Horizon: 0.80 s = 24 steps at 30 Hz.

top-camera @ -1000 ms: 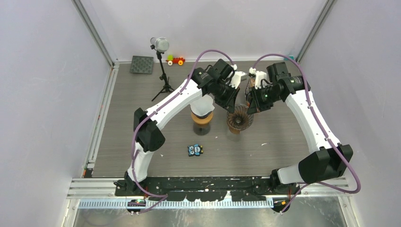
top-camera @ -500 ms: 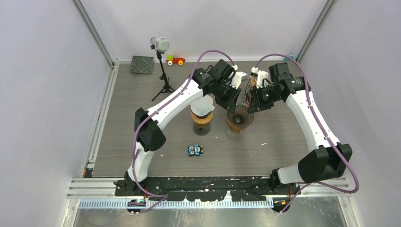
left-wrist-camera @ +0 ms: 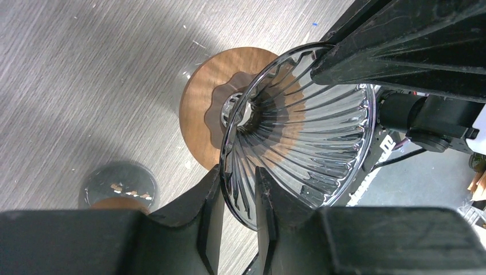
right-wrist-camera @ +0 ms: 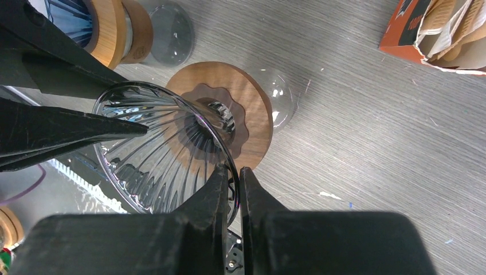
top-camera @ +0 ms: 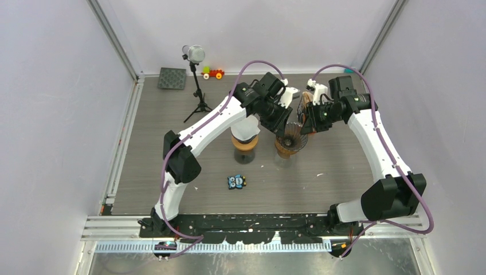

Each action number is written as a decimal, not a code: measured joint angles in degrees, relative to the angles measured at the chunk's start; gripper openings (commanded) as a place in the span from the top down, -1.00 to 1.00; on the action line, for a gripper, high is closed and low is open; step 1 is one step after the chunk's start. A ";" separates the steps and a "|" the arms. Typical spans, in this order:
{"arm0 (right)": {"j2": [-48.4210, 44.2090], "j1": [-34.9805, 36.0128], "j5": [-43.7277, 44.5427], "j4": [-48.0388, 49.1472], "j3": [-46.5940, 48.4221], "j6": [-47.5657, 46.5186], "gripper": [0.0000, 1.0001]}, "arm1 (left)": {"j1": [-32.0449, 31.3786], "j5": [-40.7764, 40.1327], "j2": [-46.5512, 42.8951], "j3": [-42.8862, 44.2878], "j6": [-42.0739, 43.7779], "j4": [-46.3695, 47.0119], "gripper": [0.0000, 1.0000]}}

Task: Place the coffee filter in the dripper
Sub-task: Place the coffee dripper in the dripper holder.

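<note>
Straddling the rim of the dripper (left-wrist-camera: 298, 132) at the bottom of its own view, the left gripper (left-wrist-camera: 238, 183) has its jaws a little apart. The glass wall runs between them with slack on either side, so this reads as a loose bracket, not a grip. In the overhead view the dripper stands at the centre of the table (top-camera: 172, 172) on its wooden base, mouth up and close to upright. I cannot tell whether the base sits quite flat.

To the right, the right gripper (right-wrist-camera: 234, 177) is pinched almost closed on the opposite rim and has hold of the glass. No filter lies in the cone; the ribs show bare.

The coffee filter (right-wrist-camera: 458, 28) is among the brown papers poking from an orange box (right-wrist-camera: 401, 31) at the upper right of the right wrist view. The box is on the table beyond the dripper, well apart from both sets of fingers. By my reading the right arm is the nearer to it, and must let go of the rim and swing to the upper right to fetch one. The cone's axis points upward, so a filter should go in from above.
</note>
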 measured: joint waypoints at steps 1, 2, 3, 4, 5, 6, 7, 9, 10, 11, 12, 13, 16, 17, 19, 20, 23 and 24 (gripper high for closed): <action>0.04 -0.07 -0.11 0.00 0.00 0.00 0.82 | 0.00 -0.04 0.00 0.00 0.11 0.00 0.55; 0.13 -0.11 -0.22 0.00 0.00 0.00 0.84 | 0.00 -0.15 0.00 0.00 0.13 0.02 0.63; 0.15 -0.13 -0.31 0.00 0.00 0.00 0.87 | 0.00 -0.31 0.00 0.02 0.11 0.04 0.69; 0.26 -0.15 -0.42 -0.02 0.00 0.00 0.89 | 0.02 -0.42 0.00 0.07 0.00 0.09 0.77; 0.39 -0.17 -0.57 -0.09 0.00 0.07 0.91 | 0.09 -0.66 0.00 0.09 -0.33 0.17 0.85; 0.48 -0.20 -0.87 -0.20 0.00 0.17 0.93 | 0.22 -0.92 0.00 0.13 -0.70 0.24 0.91; 0.50 -0.20 -1.11 -0.39 0.00 0.37 0.94 | 0.33 -1.09 0.00 0.17 -1.05 0.33 0.98; 0.50 -0.20 -1.51 -0.72 0.00 0.66 0.95 | 0.63 -1.31 0.00 0.33 -1.84 0.55 1.00; 0.52 -0.20 -1.79 -0.81 0.00 0.83 0.96 | 0.74 -1.51 0.00 0.39 -1.97 0.68 1.00; 0.63 -0.20 -2.01 -0.81 0.00 0.98 0.98 | 0.81 -1.68 0.00 0.39 -2.03 0.79 1.00; 0.72 -0.20 -2.12 -0.74 0.00 1.01 0.99 | 0.83 -1.77 0.00 0.39 -2.05 0.79 1.00; 0.76 -0.22 -2.23 -0.74 0.04 1.01 0.99 | 0.83 -1.79 0.00 0.39 -2.08 0.81 1.00; 0.79 -0.24 -2.27 -0.79 0.09 1.03 0.99 | 0.94 -1.64 0.00 0.22 -2.36 0.96 1.00; 0.81 -0.24 -2.32 -0.90 0.20 1.03 0.99 | 1.07 -1.36 0.00 0.09 -2.56 1.09 1.00; 1.16 -0.24 -2.45 -1.25 0.63 1.01 0.99 | 1.38 -0.66 -0.02 -0.28 -3.06 1.40 1.00; 1.36 -0.24 -2.49 -1.44 0.90 1.01 0.99 | 1.53 -0.28 -0.02 -0.42 -3.41 1.49 1.00; 1.97 -0.24 -2.69 -2.21 1.86 1.01 0.99 | 2.34 1.55 -0.09 -1.49 -4.61 2.58 1.00; 2.16 -0.24 -2.71 -2.45 2.16 1.01 0.99 | 2.64 2.36 -0.17 -2.05 -5.22 3.10 1.00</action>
